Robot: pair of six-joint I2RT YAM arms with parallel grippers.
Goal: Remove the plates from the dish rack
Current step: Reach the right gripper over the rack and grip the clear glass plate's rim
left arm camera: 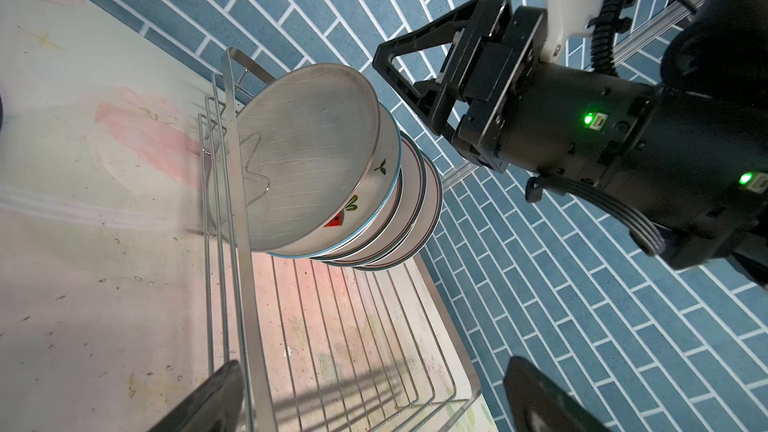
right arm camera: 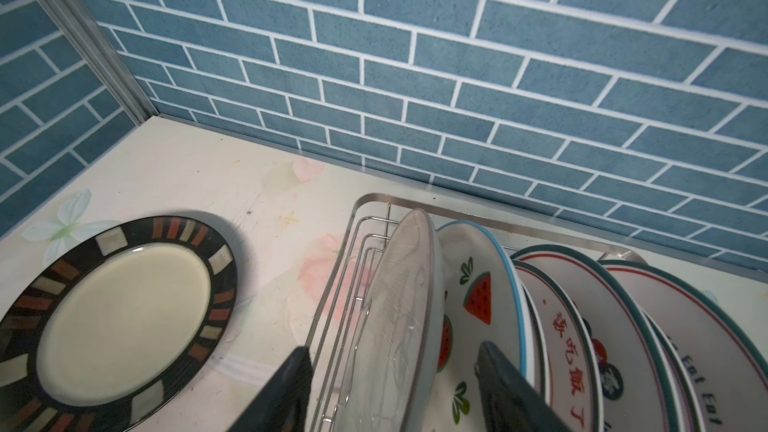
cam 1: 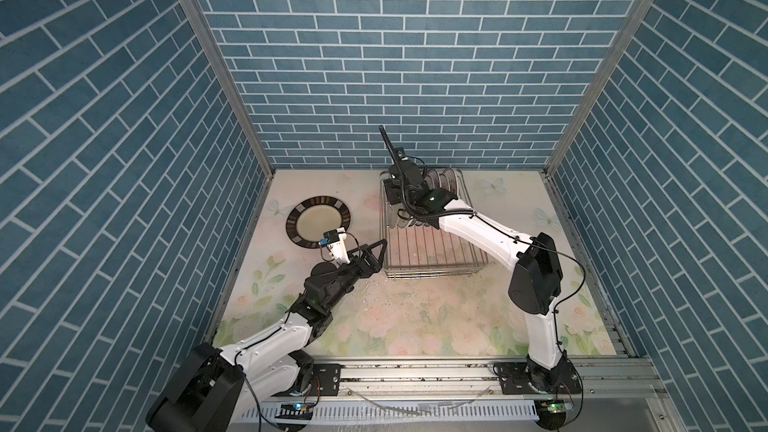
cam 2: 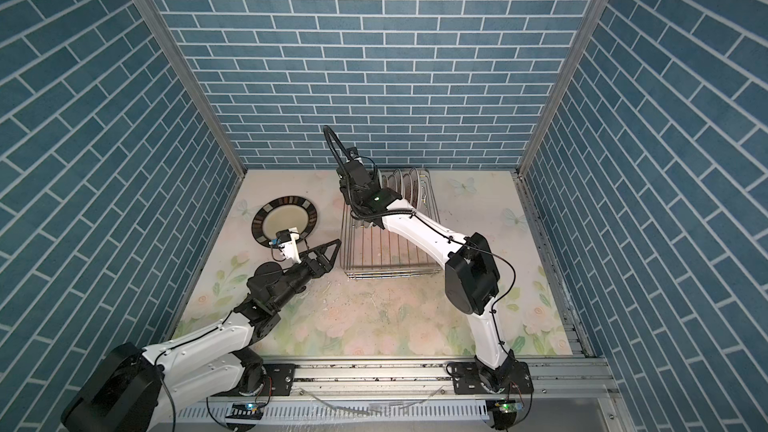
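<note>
The silver wire dish rack stands at the back middle of the table, and several plates stand on edge at its far end. A plain grey plate is first in the row, then a watermelon plate and a red-lettered plate. My right gripper straddles the grey plate's rim, jaws apart, neither finger touching. A dark-rimmed plate lies flat left of the rack. My left gripper hangs open and empty at the rack's near left corner.
The near half of the rack holds only bare wires. Blue brick walls close in the back and both sides, and the rack's far rim sits close to the back wall. The floral tabletop stretches in front of the rack.
</note>
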